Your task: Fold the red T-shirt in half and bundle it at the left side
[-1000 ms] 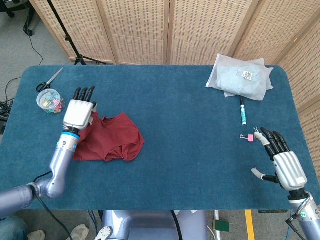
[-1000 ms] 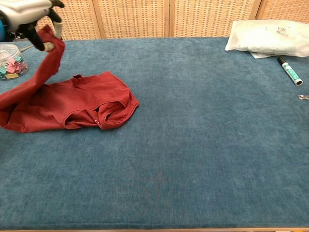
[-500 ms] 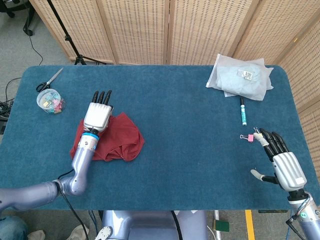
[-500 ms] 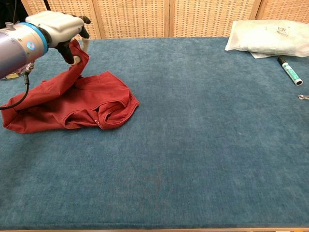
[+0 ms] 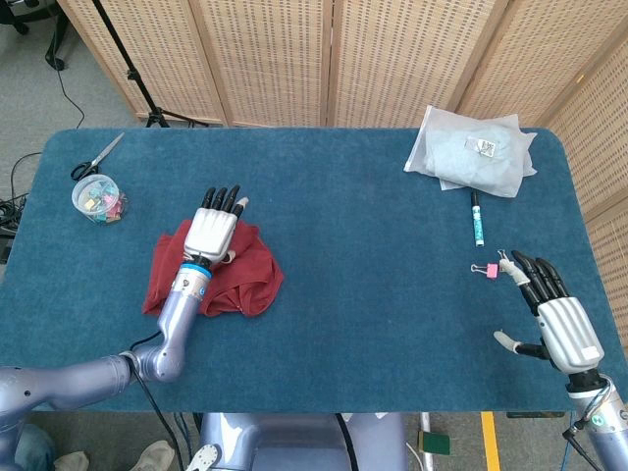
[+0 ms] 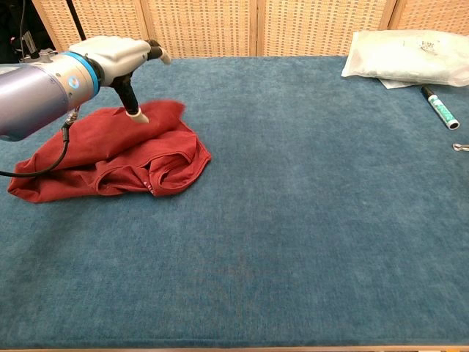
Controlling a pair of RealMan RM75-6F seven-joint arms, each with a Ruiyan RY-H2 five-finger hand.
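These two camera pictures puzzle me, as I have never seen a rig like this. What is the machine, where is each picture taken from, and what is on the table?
It is a robot with two arms, each ending in a hand with fingers. One picture looks down from its head, the other across the table from its chest. Its left hand is over the bundled red T-shirt, the fingertips just above the cloth, fingers spread, nothing gripped. Its right hand rests open near the table's edge, seen only from the head. Also there: scissors, a tub of clips, a marker, a pink clip and a white bag.
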